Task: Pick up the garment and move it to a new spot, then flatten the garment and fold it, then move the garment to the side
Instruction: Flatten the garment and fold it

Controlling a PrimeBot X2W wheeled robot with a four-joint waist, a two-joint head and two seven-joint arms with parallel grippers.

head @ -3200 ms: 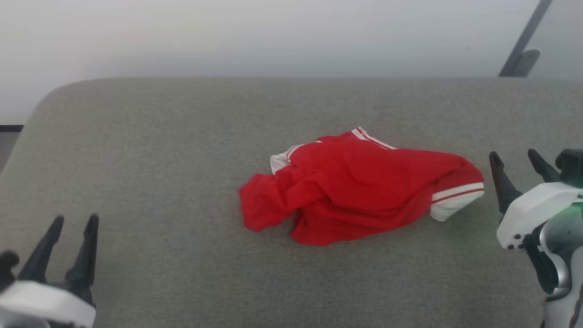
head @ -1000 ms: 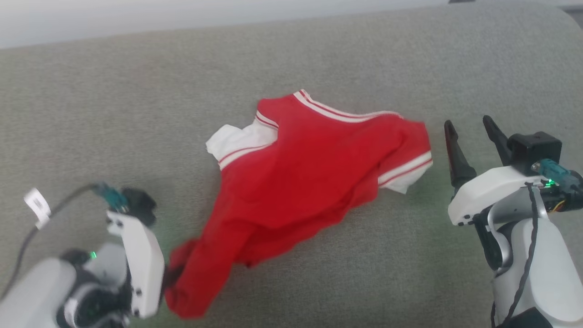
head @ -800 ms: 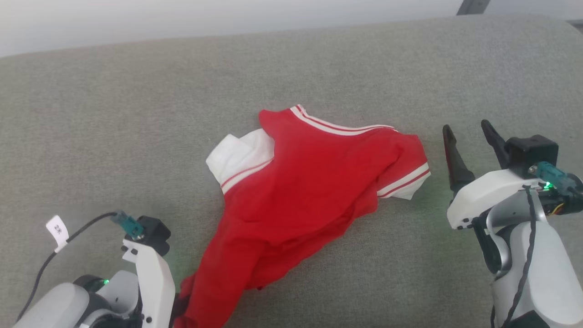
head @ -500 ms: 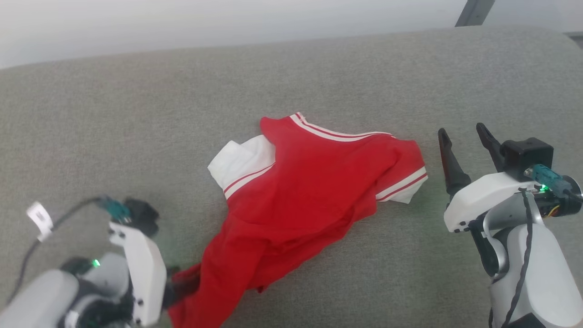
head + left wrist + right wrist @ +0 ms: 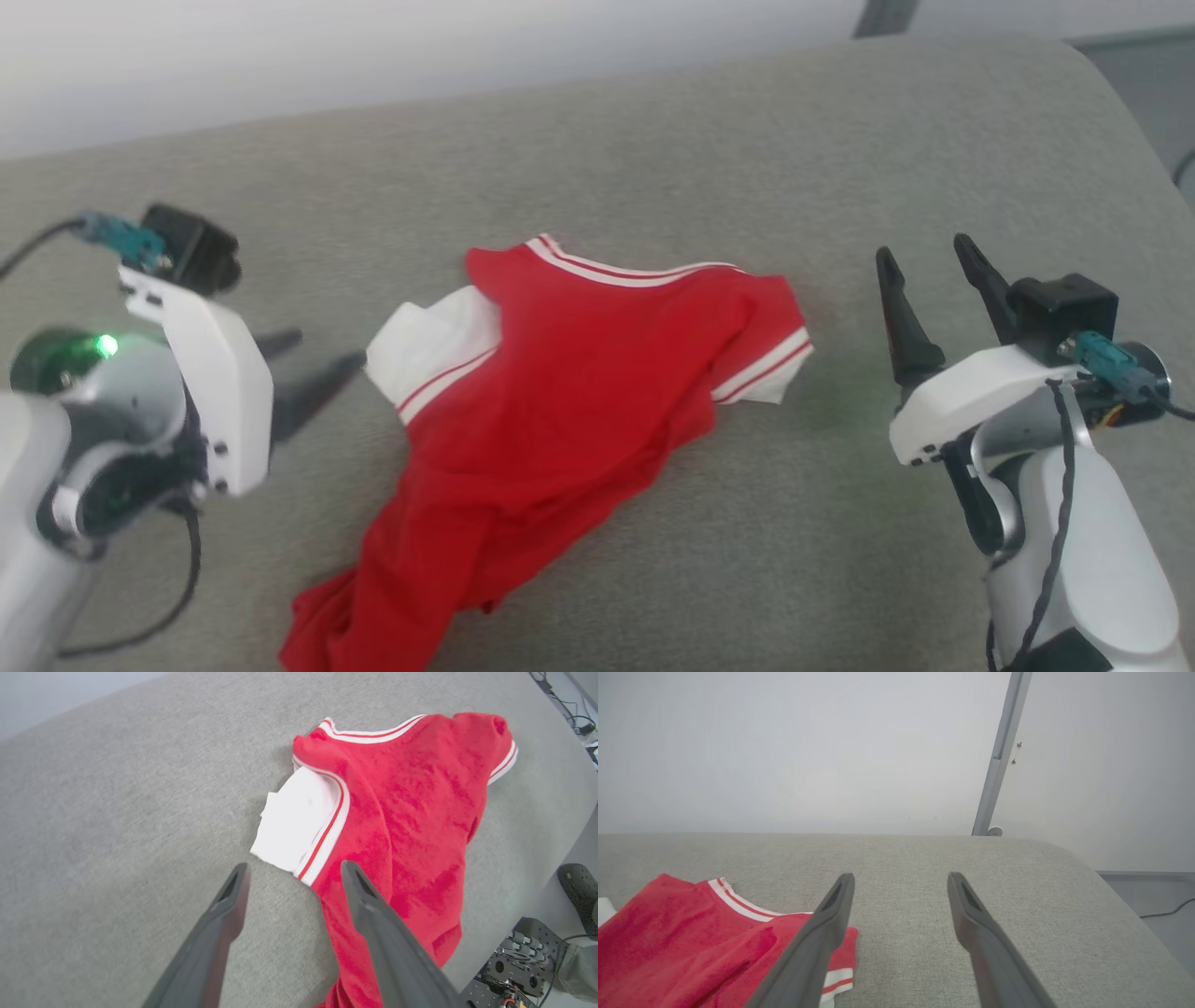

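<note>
Left claw (image 5: 329, 345) spread wide and empty beside the white sleeve end (image 5: 425, 336) of the crumpled bright red thin-fabric jersey shirt (image 5: 569, 392) mid grey fabric-covered counter (image 5: 653, 140), right claw (image 5: 921, 245) likewise wide: risks pinching sleeve alone, bunching cloth, dragging tail off near edge.

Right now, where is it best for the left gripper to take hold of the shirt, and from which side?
Grip the shirt by its white sleeve, coming from the robot's left, low along the grey surface. That sleeve sticks out from the red bunch as a free, flat edge, and the open left gripper points straight at it.
</note>
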